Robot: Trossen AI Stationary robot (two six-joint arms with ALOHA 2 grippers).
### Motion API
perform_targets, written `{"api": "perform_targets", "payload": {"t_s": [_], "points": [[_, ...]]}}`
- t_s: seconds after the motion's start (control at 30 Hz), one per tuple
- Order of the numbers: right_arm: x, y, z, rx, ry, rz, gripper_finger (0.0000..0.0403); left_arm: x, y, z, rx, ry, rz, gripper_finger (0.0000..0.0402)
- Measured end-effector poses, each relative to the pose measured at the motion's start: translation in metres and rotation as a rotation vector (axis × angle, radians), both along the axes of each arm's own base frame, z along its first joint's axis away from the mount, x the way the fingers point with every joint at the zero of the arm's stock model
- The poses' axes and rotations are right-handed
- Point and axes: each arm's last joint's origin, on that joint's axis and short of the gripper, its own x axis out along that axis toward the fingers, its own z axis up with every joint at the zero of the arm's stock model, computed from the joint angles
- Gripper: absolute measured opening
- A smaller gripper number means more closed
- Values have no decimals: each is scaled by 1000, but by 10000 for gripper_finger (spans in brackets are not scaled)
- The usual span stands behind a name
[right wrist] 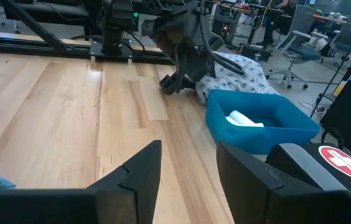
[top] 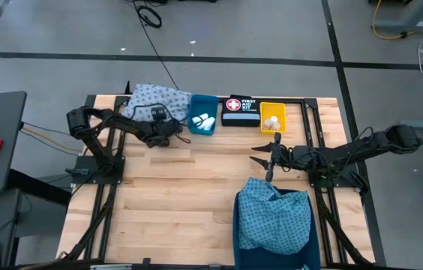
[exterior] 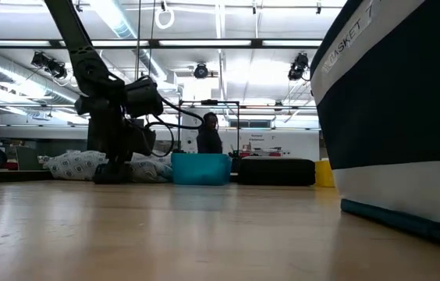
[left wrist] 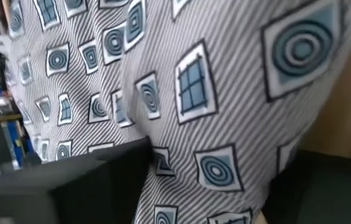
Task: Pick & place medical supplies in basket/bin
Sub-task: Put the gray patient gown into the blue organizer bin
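Your left gripper (top: 168,135) sits low at the table's far left, right against the whitish-blue patterned cloth (top: 157,99), which lies bunched at the table's 11 o'clock corner. In the left wrist view that cloth (left wrist: 182,93) fills nearly everything, with 2 dark fingers (left wrist: 94,186) under its edge; they are spread apart, but you cannot tell whether they are pinching fabric.

At 3 o'clock from the cloth, just beside it, stands the blue bin (top: 202,114) with white rolls (top: 205,120) inside. Next at its 3 o'clock comes the black first aid kit box (top: 240,111), then the yellow bin (top: 273,117) holding small pale items (top: 272,122).

Your right gripper (top: 264,157) hovers at 6 o'clock from the yellow bin, fingers spread with nothing between them. The teal cloth (top: 274,216) drapes over the dark basket (top: 313,244) at the table's 5 o'clock edge.
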Motion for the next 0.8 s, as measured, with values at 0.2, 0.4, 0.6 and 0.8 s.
{"api": "perform_targets", "payload": {"t_s": [0.2,0.4,0.6,0.8], "points": [[0,0,0,1,0,5,163,-3,2,0,38,-34,69,96],[0,1,0,10,-1,25,162,-3,-1,2,168,-58,162,33],[0,1,0,13,-1,25,162,8,-27,15,280,-129,128,33],[0,1,0,30,-5,26,162,14,-52,43,318,-277,76,33]]}}
